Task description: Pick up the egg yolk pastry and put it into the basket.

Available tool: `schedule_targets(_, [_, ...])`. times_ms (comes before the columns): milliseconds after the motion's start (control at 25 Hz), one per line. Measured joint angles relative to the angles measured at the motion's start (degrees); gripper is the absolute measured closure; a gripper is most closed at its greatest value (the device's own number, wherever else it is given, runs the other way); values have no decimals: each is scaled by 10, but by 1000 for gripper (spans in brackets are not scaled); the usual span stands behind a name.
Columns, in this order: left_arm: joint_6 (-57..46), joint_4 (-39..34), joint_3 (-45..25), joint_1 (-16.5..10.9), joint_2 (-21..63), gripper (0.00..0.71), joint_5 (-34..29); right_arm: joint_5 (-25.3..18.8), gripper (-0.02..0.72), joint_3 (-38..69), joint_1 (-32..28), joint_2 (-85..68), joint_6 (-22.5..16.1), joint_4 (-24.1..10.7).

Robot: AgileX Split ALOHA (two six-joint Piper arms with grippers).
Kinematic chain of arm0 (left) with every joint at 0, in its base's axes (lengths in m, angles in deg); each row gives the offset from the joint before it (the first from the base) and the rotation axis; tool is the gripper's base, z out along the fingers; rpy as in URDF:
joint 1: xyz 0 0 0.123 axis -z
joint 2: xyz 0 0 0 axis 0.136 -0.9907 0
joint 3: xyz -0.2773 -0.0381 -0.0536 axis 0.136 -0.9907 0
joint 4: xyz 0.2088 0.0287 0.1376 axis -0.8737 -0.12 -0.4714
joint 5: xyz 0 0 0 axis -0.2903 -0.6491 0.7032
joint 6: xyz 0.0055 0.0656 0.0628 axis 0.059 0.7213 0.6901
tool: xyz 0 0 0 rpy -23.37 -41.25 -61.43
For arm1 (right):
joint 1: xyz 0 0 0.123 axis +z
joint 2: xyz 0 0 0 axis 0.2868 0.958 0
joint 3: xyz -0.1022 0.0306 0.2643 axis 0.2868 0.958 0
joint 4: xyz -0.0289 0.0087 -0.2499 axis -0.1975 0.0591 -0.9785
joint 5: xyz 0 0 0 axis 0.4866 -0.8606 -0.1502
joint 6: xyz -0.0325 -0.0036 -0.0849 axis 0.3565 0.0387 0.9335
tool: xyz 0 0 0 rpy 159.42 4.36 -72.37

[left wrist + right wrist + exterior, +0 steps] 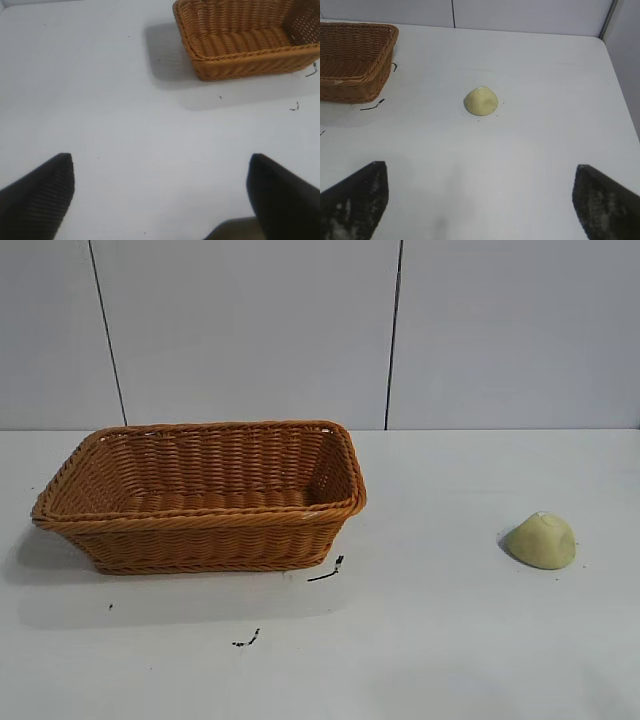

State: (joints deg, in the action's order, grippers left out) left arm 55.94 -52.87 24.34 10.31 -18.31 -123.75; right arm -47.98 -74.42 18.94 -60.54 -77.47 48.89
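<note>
The egg yolk pastry (pixel 541 540) sits alone on the white desk (pixel 450 640), well apart from the basket (pixel 200 495), which stands empty toward the left side. Neither arm shows from the front; each wrist camera shows only its own dark fingers. The right pincer (pixel 480 205) is spread wide and holds nothing, with the pastry ahead of it, centred between the fingers. The left pincer (pixel 160 200) is also wide and empty, looking across bare desk toward the basket.

The step in hand looks like the reach. I'd say the right arm should come straight ahead and down, straddle the dome low near its base, and close gently, since the rounded shape could slip out.

The desk is plain white with a few small black marks (pixel 327 572) near the basket. Behind it run pale wall panels (pixel 250 330) with dark seams.
</note>
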Motion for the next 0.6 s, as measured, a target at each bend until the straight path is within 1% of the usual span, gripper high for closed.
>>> schedule_targets(120, [0, 0, 0, 0, 0, 14, 0, 0, 10, 0, 0, 10, 0, 0])
schedule_targets(240, [0, 0, 0, 0, 0, 14, 0, 1, 10, -8, 0, 56, 0, -7])
schedule_targets(400, [0, 0, 0, 0, 0, 14, 0, 17, 10, -34, 0, 164, -3, -10])
schedule_targets(600, [0, 0, 0, 0, 0, 14, 0, 32, 10, -85, 0, 338, -7, -11])
